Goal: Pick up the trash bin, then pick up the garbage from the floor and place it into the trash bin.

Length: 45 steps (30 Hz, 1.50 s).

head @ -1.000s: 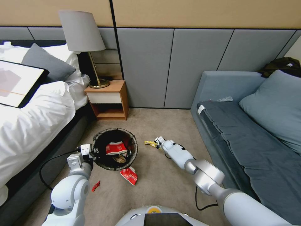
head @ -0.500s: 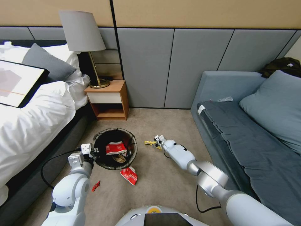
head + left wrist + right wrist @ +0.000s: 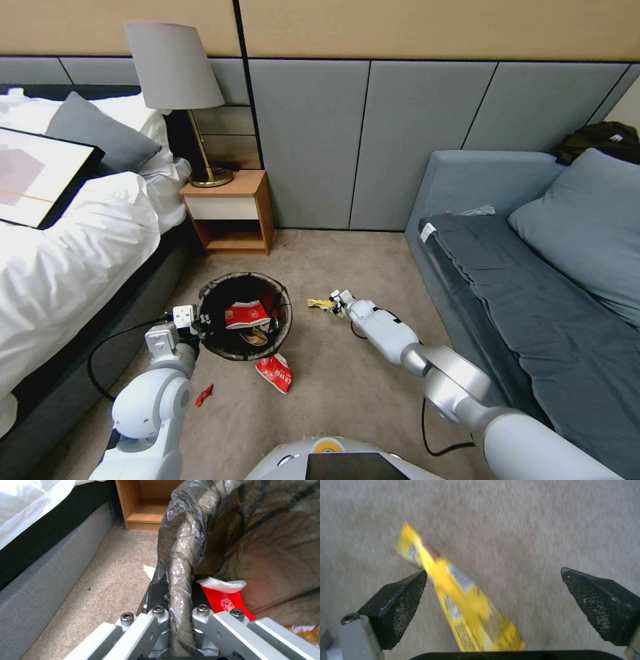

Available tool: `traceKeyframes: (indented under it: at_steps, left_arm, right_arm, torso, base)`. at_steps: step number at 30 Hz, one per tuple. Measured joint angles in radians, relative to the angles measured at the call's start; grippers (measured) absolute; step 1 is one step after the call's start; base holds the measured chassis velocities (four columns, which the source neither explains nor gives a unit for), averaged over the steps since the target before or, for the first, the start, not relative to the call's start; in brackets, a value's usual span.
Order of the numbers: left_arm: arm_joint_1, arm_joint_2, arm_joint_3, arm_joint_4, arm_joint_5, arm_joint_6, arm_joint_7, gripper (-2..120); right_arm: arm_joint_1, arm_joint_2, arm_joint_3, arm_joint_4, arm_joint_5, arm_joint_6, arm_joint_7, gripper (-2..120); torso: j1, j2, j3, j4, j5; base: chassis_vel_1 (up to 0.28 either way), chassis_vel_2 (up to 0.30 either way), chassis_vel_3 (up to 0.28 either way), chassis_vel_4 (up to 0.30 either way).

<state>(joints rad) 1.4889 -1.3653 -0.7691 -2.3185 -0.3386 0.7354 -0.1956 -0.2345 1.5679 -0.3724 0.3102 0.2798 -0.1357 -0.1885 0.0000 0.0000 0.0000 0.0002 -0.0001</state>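
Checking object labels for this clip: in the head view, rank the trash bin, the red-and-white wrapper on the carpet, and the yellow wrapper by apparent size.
1. trash bin
2. red-and-white wrapper
3. yellow wrapper, partly hidden by the right gripper, so its full extent is unsure.

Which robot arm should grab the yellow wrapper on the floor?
The right one, probably. The right gripper is open and raised above the carpet with the yellow wrapper on the floor below it. The left gripper is busy, shut on the rim of the trash bin.
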Motion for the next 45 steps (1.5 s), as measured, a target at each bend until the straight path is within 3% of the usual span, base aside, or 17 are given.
traceKeyframes:
  at_steps: [8, 25, 31, 33, 34, 37, 38, 40, 41, 44, 45]
  left_arm:
    - [0.002, -0.003, 0.004, 0.001, 0.000, 0.000, 0.000, 0]
    - [0.000, -0.008, 0.002, 0.008, 0.001, 0.000, 0.000, 0]
    - [-0.003, -0.006, 0.002, 0.013, -0.001, 0.000, -0.001, 0]
    - [-0.008, -0.005, 0.005, 0.019, -0.004, 0.000, -0.005, 0]
    - [-0.008, -0.005, 0.005, 0.019, -0.004, 0.000, -0.005, 0]
    - [-0.013, -0.006, 0.008, 0.023, -0.005, 0.000, -0.008, 0]
    - [-0.013, -0.006, 0.008, 0.023, -0.005, 0.000, -0.008, 0]
    - [-0.013, -0.005, 0.009, 0.024, -0.006, 0.000, -0.008, 0]
    - [-0.013, -0.005, 0.009, 0.024, -0.006, 0.000, -0.008, 0]
    - [-0.013, -0.001, 0.012, 0.028, -0.006, 0.000, -0.008, 0]
    - [-0.013, -0.001, 0.012, 0.028, -0.006, 0.000, -0.008, 0]
  right_arm:
    - [0.025, 0.041, 0.007, -0.070, -0.027, 0.024, -0.003, 100]
    - [-0.077, -0.050, 0.012, 0.100, 0.008, 0.038, 0.002, 100]
    - [-0.158, -0.141, 0.022, 0.307, 0.115, 0.020, 0.039, 100]
    - [-0.200, -0.193, 0.040, 0.435, 0.174, 0.007, 0.075, 100]
    - [-0.200, -0.193, 0.040, 0.435, 0.174, 0.007, 0.075, 100]
    - [-0.257, -0.281, 0.090, 0.643, 0.262, -0.014, 0.135, 100]
    - [-0.257, -0.281, 0.090, 0.643, 0.262, -0.014, 0.135, 100]
    - [-0.300, -0.346, 0.144, 0.772, 0.293, -0.025, 0.167, 100]
    - [-0.300, -0.346, 0.144, 0.772, 0.293, -0.025, 0.167, 100]
    - [-0.390, -0.466, 0.290, 1.009, 0.318, -0.039, 0.218, 100]
    - [-0.390, -0.466, 0.290, 1.009, 0.318, -0.039, 0.218, 100]
  torso:
    - [0.000, 0.000, 0.000, -0.0005, -0.0002]
    - [0.000, 0.000, 0.000, -0.0003, 0.0002]
    - [0.000, 0.000, 0.000, -0.0002, 0.0003]
    - [0.000, 0.000, 0.000, -0.0004, 0.0003]
    - [0.000, 0.000, 0.000, -0.0004, 0.0003]
    - [0.000, 0.000, 0.000, 0.0004, 0.0006]
    - [0.000, 0.000, 0.000, 0.0004, 0.0006]
    - [0.000, 0.000, 0.000, 0.0002, 0.0004]
    - [0.000, 0.000, 0.000, 0.0002, 0.0004]
    - [0.000, 0.000, 0.000, -0.0007, 0.0002]
    - [0.000, 0.000, 0.000, -0.0007, 0.0002]
  base:
    - [0.000, 0.000, 0.000, 0.000]
    - [0.000, 0.000, 0.000, 0.000]
    - [0.000, 0.000, 0.000, 0.000]
    - [0.000, 0.000, 0.000, 0.000]
    - [0.000, 0.000, 0.000, 0.000]
    - [0.000, 0.000, 0.000, 0.000]
    - [0.000, 0.000, 0.000, 0.000]
    - [0.000, 0.000, 0.000, 0.000]
    - [0.000, 0.000, 0.000, 0.000]
    - [0.000, 0.000, 0.000, 0.000]
    - [0.000, 0.000, 0.000, 0.000]
